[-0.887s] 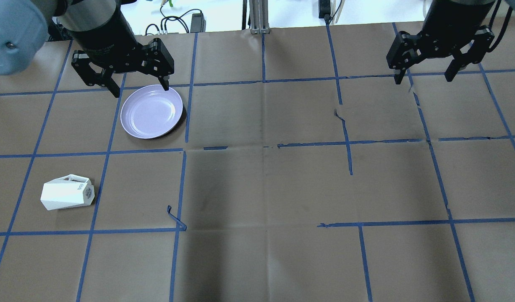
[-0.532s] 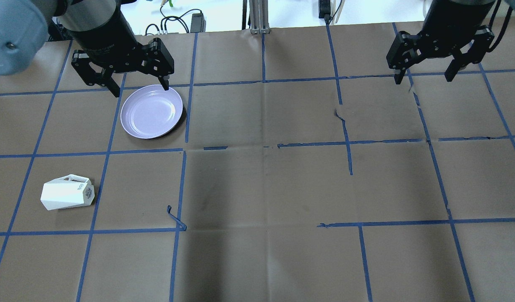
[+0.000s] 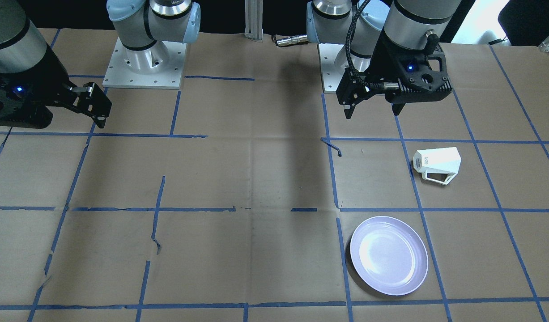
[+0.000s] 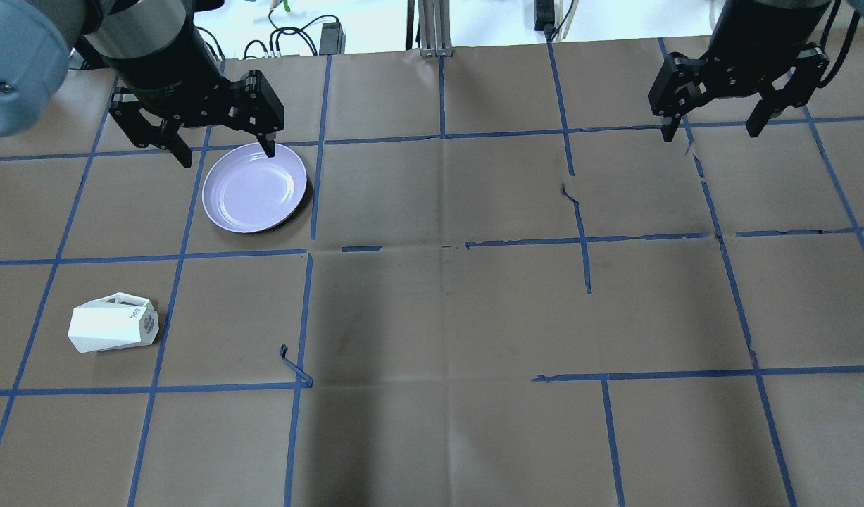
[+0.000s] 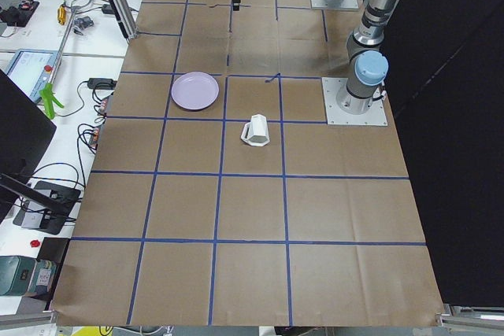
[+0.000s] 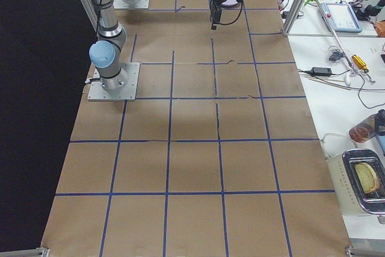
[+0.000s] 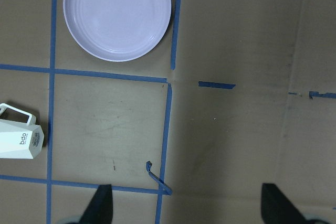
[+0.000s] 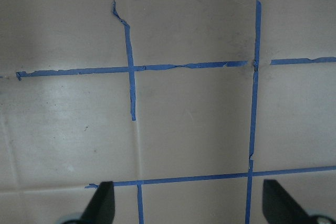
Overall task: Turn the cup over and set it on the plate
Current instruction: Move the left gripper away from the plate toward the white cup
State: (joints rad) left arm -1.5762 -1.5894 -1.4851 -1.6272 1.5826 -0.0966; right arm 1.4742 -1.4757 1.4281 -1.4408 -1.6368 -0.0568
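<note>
Cup (image 4: 113,331) lies on its side in the lower left of the overhead view, narrow base to the frame's right, handle toward the top, a small dark mark near the base. It rests on brown paper (image 4: 446,310) gridded with blue tape. Plate (image 4: 254,187) sits flat in the upper left, one grid square up and right, well apart from the cup. Left gripper (image 4: 227,156) hangs at the plate's top edge in that view, fingers spread wide; one fingertip overlaps the rim in frame, contact not clear. Right gripper (image 4: 711,132) is in the upper right, fingers also apart, far from both. A loose curl of tape (image 4: 294,366) sits right of the cup.
</note>
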